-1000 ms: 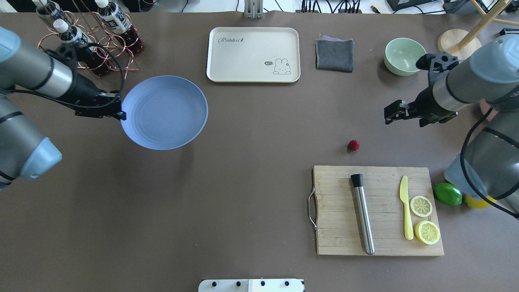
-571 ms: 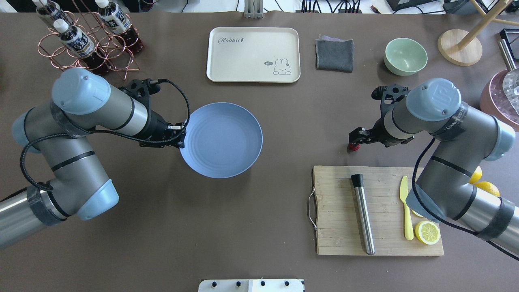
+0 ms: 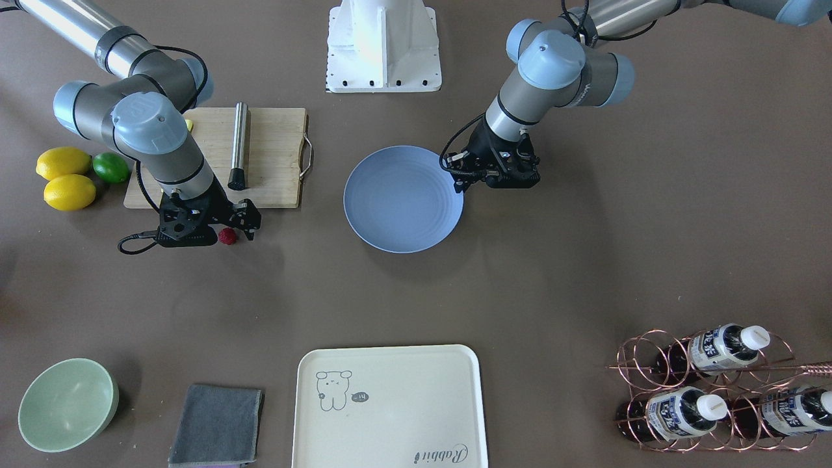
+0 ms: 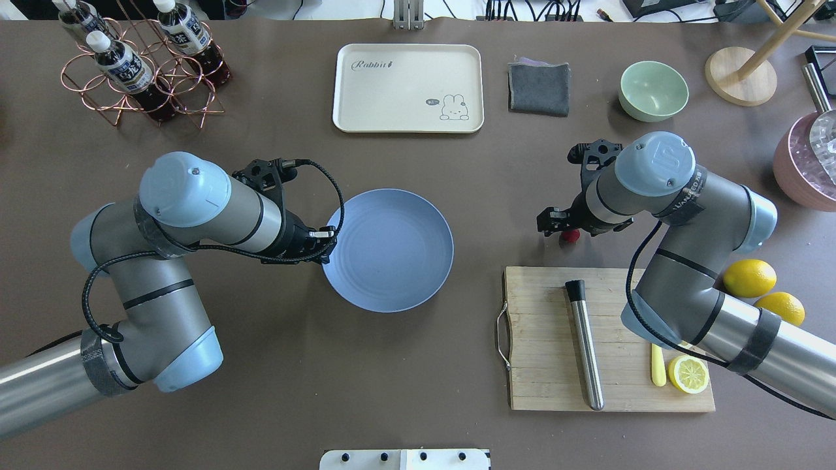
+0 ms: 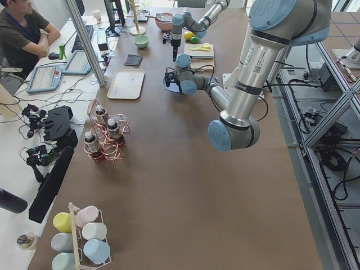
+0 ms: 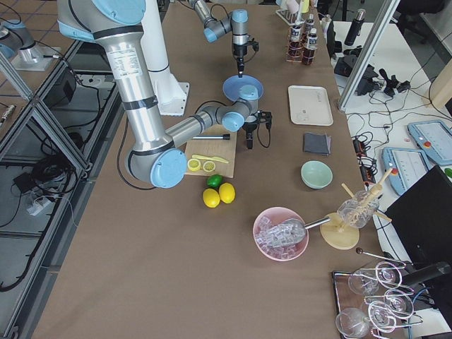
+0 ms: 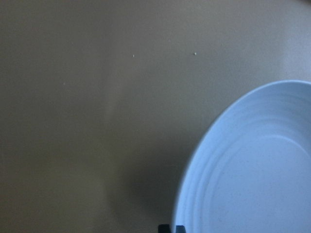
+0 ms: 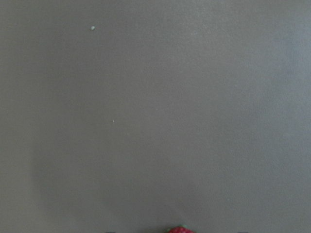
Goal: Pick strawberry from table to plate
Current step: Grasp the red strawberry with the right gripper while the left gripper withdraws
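Moved the plate (image 4: 398, 261) further toward mid-table (image 4: 457, 365), left gripper (image 4: 324, 247) clamped on its rim. Dropped the right gripper (image 4: 563, 228) right over the strawberry (image 4: 573, 235), still on the table beside the cutting board (image 4: 620, 307); its jaws stand wide open.

overhead and front views face each other, sharing the plate (image 4: 392, 261), side views lengthwise, wrist views close

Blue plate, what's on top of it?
Nothing lies on the round blue-grey plate. The left hand covers a bit of its rim, so that spot is hidden.
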Motion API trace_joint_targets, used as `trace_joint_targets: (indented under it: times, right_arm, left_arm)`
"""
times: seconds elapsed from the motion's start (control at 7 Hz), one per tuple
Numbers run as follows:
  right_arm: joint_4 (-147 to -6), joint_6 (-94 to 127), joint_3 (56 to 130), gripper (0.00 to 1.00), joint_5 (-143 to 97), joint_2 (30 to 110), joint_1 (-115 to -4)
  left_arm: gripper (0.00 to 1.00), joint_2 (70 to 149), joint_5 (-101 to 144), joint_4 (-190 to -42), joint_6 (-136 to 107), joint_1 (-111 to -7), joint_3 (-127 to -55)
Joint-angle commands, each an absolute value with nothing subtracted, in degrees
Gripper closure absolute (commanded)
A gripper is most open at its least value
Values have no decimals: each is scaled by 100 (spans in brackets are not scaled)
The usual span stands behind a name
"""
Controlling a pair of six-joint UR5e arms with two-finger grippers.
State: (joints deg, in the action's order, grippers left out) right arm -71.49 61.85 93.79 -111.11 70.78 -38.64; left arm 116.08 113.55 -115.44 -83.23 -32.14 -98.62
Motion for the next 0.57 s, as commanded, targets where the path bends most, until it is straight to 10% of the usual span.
trace_joint_targets:
  times: [0.0,0.43]
  right_arm:
    - [-7146,6100,9378,100,-11144,7066,-3858]
    - [-7233,6169,9509,100,-11347,6769,-3990]
  left_arm:
    - [2,11610,11303,-11549,-8332,-3190,-9861]
    - [2,11549,11232,-11549,-8306,-3277,-10080]
